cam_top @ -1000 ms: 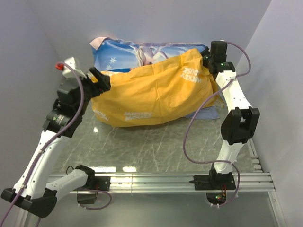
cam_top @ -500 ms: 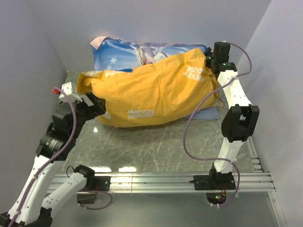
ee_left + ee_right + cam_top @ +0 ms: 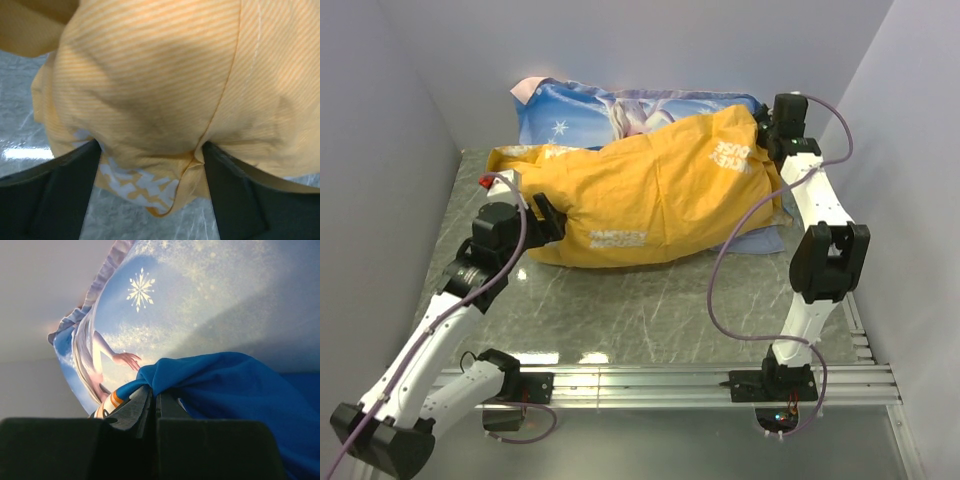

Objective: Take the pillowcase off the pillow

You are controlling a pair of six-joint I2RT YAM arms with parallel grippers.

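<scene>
The yellow-orange pillowcase (image 3: 660,195) with white lettering lies bulging across the back of the table. The white pillow is hidden inside it. My left gripper (image 3: 550,215) is open at the case's left front end. In the left wrist view (image 3: 150,147) its jaws stand wide on either side of a yellow fabric bulge (image 3: 150,85). My right gripper (image 3: 767,125) is shut on the case's upper right corner. In the right wrist view (image 3: 155,395) it pinches the blue side of the pillowcase (image 3: 235,385).
The light blue Elsa-print pillow (image 3: 620,105) leans on the back wall behind the case and fills the right wrist view (image 3: 210,300). A light blue cloth (image 3: 755,243) shows under the case's right end. Grey walls close in on both sides.
My left gripper left the case's left end, drew back toward me, then came in again to the case's left front end. That end now lies spread on the table. The right gripper kept its hold.
</scene>
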